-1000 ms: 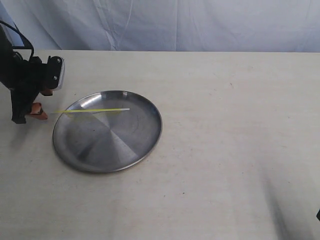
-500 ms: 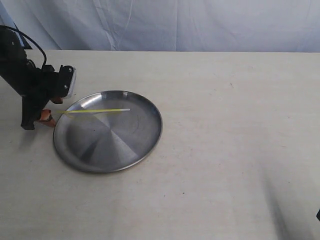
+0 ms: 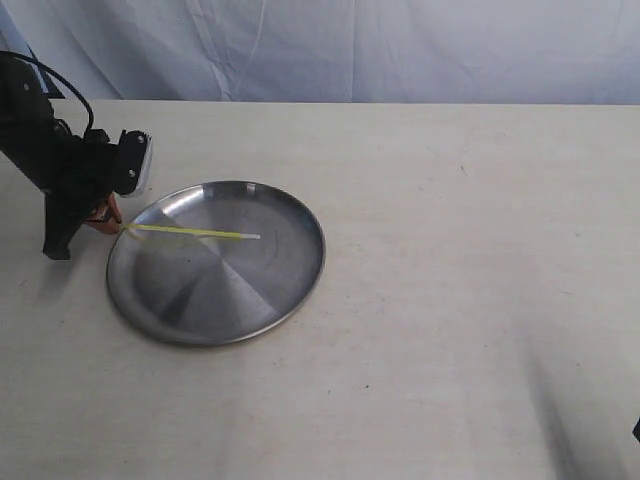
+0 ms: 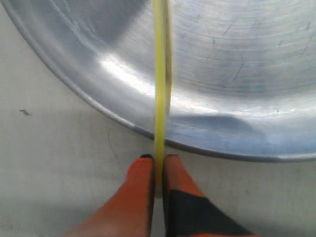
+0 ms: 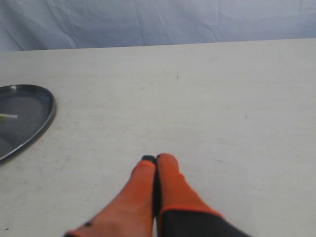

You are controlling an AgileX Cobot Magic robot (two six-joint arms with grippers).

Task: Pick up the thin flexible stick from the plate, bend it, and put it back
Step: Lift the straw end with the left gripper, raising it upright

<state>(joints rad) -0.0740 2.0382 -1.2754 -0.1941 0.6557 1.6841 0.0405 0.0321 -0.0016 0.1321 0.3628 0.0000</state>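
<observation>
Left claw (image 3: 108, 218): it stood at the plate's left edge, on the left side of the table, its black arm rising behind it.
Left claw's grip: the two orange fingers (image 4: 140, 170) were pinched narrow on the stick's left end, with the rod squeezed between their tips.
Stick (image 3: 190, 231): thin and yellow-green, it ran straight from the claw, over the left rim and out across the plate's far half.
Stick's tip: the whitish end pointed right and stopped near the plate's middle; I could not tell whether it touched the metal.
Stick up close (image 4: 160, 74): it crossed the rim just past the fingertips, with a bright glint on the metal beside it.
Plate (image 3: 225, 295): round and shiny, it lay flat on the table, left of centre.
Right claw (image 5: 155, 160): its orange fingers were pressed together with nothing between them.
Right claw's place: it hung over bare table, well to the right of the plate (image 5: 32, 111).
Table (image 3: 460, 300): pale and lightly marked.
Backdrop (image 3: 400, 50): creased bluish cloth hung along the far edge.
</observation>
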